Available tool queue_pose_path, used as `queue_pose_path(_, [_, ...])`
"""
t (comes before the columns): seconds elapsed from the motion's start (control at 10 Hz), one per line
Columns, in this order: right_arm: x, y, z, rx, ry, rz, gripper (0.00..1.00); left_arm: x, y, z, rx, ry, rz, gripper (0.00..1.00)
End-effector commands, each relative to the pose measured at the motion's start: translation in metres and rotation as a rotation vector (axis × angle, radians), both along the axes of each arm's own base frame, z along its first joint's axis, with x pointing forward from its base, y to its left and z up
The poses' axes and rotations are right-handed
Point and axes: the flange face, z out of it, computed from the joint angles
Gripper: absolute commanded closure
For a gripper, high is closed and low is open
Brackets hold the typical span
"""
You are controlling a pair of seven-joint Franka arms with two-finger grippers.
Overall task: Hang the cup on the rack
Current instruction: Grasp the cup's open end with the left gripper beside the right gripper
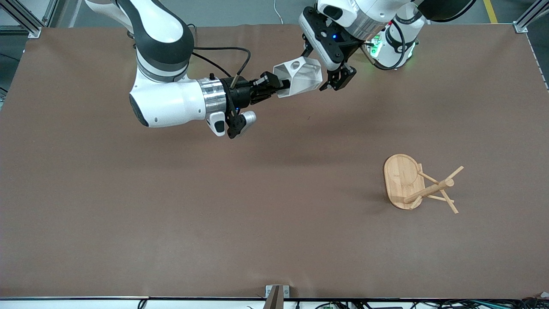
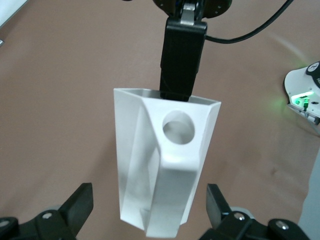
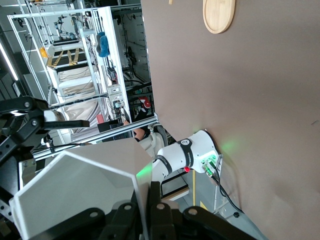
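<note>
1. While the cup (image 1: 300, 76) hangs in the air in the upper middle of the front view, you have it pinched by its rim in the right gripper (image 1: 278, 87), one finger inside the mouth. That grip keeps the handle (image 2: 175, 150) with its round hole facing out and free.
2. Your left gripper (image 1: 330, 75) sits around the cup's closed end with its fingers (image 2: 75, 205) spread wide on either side, touching nothing. This looks to you like a handover being set up, so the cup can be re-gripped for hanging.
3. Your rack (image 1: 418, 184) is upright: it stands on the table in the lower right of the front view, its oval base (image 1: 401, 178) flat and its post and pegs (image 1: 448, 205) rising. You would not have to stand it up before a peg can take the handle.
4. Between the cup and the rack you see only brown table (image 1: 171, 214); nothing blocks the path. The left arm's base (image 1: 392, 43), with its green light, sits close by at the top.
</note>
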Motion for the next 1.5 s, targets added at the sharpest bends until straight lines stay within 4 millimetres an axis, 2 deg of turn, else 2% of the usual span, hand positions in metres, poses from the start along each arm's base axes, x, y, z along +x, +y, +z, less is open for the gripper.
queue_pose_path(0.0, [-0.004, 0.001, 0.010, 0.014, 0.010, -0.016, 0.98, -0.004, -0.003, -0.019, -0.017, 0.026, -0.017, 0.00])
queue_pose_path(0.4, [-0.016, 0.012, 0.020, 0.020, 0.018, 0.003, 0.98, -0.001, -0.005, -0.039, -0.027, 0.043, -0.014, 0.00])
queue_pose_path(0.5, [-0.018, 0.013, 0.024, 0.022, 0.025, -0.001, 0.98, 0.000, -0.005, -0.040, -0.028, 0.043, -0.014, 0.07])
queue_pose_path(0.7, [-0.019, 0.014, 0.026, 0.017, 0.035, -0.004, 0.98, -0.002, -0.004, -0.046, -0.019, 0.054, -0.014, 0.64])
queue_pose_path(0.8, [-0.019, 0.014, 0.027, 0.017, 0.037, -0.006, 0.98, -0.002, -0.003, -0.048, -0.014, 0.061, -0.014, 0.82])
queue_pose_path(0.9, [-0.019, 0.014, 0.027, 0.016, 0.038, -0.006, 0.98, 0.000, -0.001, -0.049, -0.010, 0.065, -0.010, 0.94])
queue_pose_path(1.2, [-0.019, 0.014, 0.027, 0.018, 0.040, -0.006, 0.98, 0.001, 0.002, -0.048, 0.002, 0.060, -0.017, 1.00])
queue_pose_path(1.3, [-0.017, 0.009, 0.030, -0.002, 0.072, -0.019, 0.81, 0.000, 0.004, -0.047, 0.007, 0.067, -0.018, 1.00])
queue_pose_path(1.4, [-0.020, 0.004, 0.030, -0.027, 0.078, 0.023, 0.06, 0.001, 0.005, -0.047, 0.008, 0.065, -0.018, 1.00])
